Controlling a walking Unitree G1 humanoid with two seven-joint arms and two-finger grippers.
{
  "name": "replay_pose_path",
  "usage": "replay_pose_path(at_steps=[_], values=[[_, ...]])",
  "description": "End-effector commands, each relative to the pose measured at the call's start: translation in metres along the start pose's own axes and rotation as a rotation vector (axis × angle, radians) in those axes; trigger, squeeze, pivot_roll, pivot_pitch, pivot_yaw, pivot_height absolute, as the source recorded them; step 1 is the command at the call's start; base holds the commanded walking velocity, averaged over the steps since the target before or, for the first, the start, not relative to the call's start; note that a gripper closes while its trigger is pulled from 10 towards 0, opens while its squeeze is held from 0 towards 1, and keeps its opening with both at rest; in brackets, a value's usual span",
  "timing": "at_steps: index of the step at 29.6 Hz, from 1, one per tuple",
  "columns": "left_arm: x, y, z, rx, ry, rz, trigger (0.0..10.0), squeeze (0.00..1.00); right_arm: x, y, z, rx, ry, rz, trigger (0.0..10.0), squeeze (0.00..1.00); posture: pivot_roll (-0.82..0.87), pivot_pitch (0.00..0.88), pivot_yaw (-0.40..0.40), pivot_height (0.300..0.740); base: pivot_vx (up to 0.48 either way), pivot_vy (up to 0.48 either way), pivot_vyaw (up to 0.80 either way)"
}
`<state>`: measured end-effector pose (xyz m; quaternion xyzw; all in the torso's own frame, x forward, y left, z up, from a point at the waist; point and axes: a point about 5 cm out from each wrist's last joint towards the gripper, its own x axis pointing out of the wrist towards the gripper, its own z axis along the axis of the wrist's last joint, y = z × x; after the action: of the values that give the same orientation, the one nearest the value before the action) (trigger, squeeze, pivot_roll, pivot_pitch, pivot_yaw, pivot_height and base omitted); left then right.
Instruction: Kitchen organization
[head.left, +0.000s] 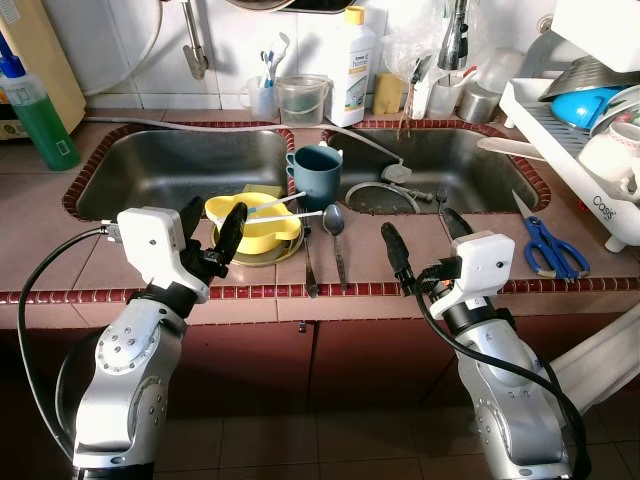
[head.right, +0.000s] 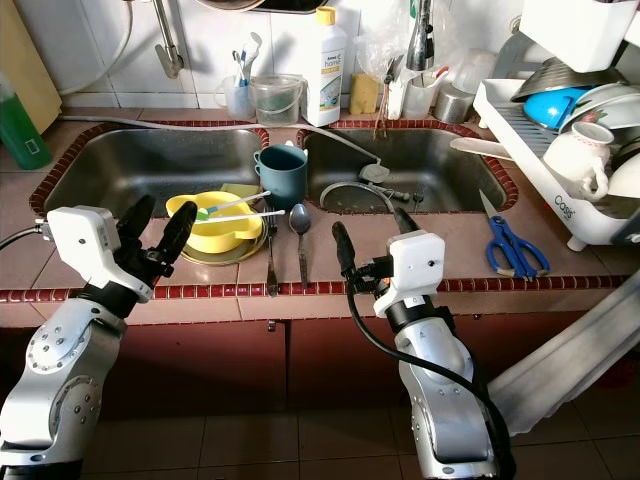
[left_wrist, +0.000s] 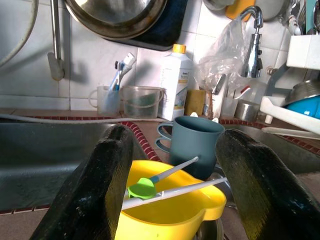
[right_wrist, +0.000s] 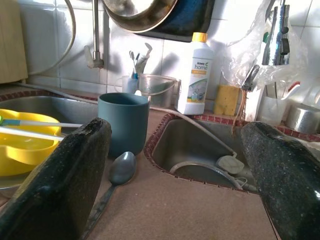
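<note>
Both black-fingered hands, left hand (head.left: 212, 232) and right hand (head.left: 427, 238), spread wide and empty, the left near the two loose utensils (head.left: 285, 208) in the yellow plastic bowl (head.left: 250, 222), the right over the tiled table (head.left: 120, 268).

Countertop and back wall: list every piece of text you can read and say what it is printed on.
"home" on the label of the white bottle; the smaller print around it is too blurred to read.
"Oasis", as best I can read it, on the front edge of the white dish rack.
Label on the green bottle: unreadable.

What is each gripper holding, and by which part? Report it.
Nothing is held. The left gripper is open before the yellow bowl; the right gripper is open above the counter.
</note>
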<state>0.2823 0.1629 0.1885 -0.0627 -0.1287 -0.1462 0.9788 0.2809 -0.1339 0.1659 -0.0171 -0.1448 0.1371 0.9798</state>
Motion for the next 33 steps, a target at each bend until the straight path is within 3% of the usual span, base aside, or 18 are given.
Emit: replay_pose_path(at_steps=[1,7,33], values=[[0.0017,-0.0022,0.0027,0.007,-0.001,-0.021,10.0,0.0,0.0001,0.0001,-0.0002,-0.004,0.006,0.006,10.0,0.0,-0.06,0.028,-0.005,0.703,0.0,0.0,0.0],[0.0025,-0.0022,0.0028,0.006,0.0,-0.026,10.0,0.0,0.0,0.0,-0.0004,-0.004,0.005,0.004,10.0,0.0,-0.06,0.028,-0.003,0.703,0.08,0.0,0.0],[0.0028,-0.0031,0.0033,0.003,0.002,-0.038,10.0,0.0,-0.002,0.0012,-0.0018,-0.001,0.014,0.008,10.0,0.0,-0.06,0.036,0.001,0.703,0.283,0.0,0.0]])
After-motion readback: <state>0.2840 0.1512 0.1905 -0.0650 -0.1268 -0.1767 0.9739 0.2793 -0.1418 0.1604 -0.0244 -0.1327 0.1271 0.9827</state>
